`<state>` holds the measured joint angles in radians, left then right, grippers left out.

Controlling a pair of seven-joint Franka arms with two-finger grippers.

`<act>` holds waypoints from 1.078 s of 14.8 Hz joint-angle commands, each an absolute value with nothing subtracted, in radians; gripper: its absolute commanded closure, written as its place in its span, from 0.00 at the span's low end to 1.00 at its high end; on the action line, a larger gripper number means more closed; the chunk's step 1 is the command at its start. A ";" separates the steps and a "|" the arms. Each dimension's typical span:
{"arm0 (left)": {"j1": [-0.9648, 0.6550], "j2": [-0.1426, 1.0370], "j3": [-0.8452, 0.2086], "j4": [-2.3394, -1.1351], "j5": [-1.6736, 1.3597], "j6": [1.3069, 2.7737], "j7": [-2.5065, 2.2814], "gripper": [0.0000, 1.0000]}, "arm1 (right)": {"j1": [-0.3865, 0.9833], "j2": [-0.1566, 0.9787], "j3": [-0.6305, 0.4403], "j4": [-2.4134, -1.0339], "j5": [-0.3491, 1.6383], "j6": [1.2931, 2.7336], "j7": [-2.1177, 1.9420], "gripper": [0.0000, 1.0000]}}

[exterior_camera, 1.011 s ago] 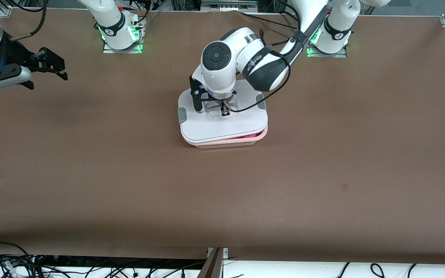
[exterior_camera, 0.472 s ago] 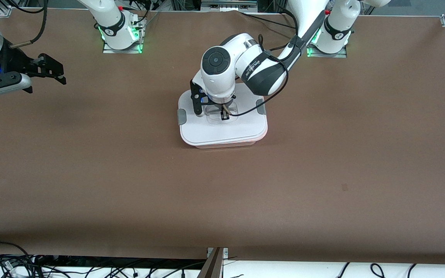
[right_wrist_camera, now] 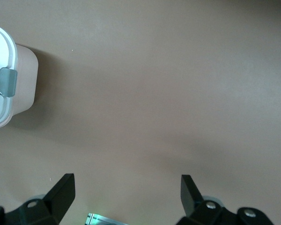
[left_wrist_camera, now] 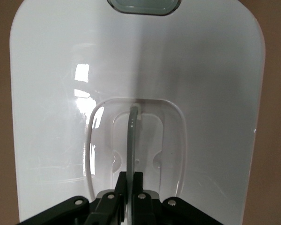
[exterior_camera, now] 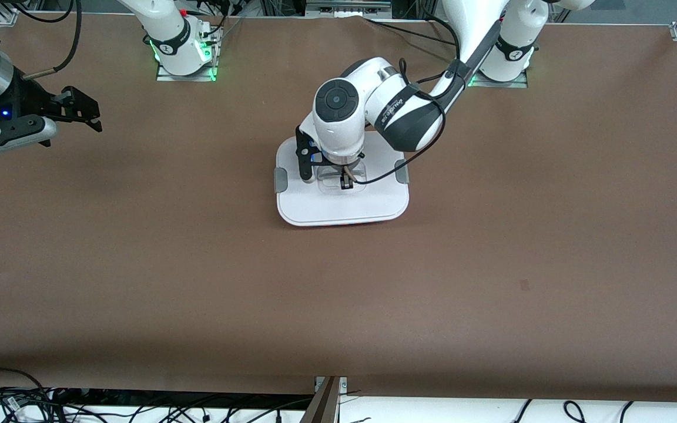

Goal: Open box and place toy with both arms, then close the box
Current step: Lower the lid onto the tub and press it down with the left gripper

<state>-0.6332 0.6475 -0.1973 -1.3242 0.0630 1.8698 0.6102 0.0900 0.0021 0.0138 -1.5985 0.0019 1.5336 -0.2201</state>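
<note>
toy: hidden, box [exterior_camera: 343,202] mid-table under lid [exterior_camera: 374,202] | left gripper [exterior_camera: 345,181] clamped on lid's handle [left_wrist_camera: 131,140] | right gripper [exterior_camera: 77,111] spread wide, waited over right-arm end | open table [exterior_camera: 491,264] all round box

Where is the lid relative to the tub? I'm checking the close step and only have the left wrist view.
Observer: In the front view the lid lies flat over the box, covering nearly all of the tub.
Operator: Is my left gripper gripping anything?
Observer: The left gripper is shut on the lid's centre handle.
Operator: And the other arm?
Observer: The right gripper waits open over bare table at the right arm's end; its wrist view shows the pink tub wall under a grey clip.
</note>
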 commanded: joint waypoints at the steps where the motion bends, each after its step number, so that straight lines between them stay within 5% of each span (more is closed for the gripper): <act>1: -0.630 0.663 -0.195 -1.316 0.095 1.861 0.627 1.00 | 0.080 0.008 0.017 -1.594 0.024 1.537 -0.225 0.00; 16: -0.649 0.612 -0.204 -1.339 0.097 1.827 0.620 1.00 | 0.078 0.011 0.014 -1.594 0.026 1.532 -0.227 0.00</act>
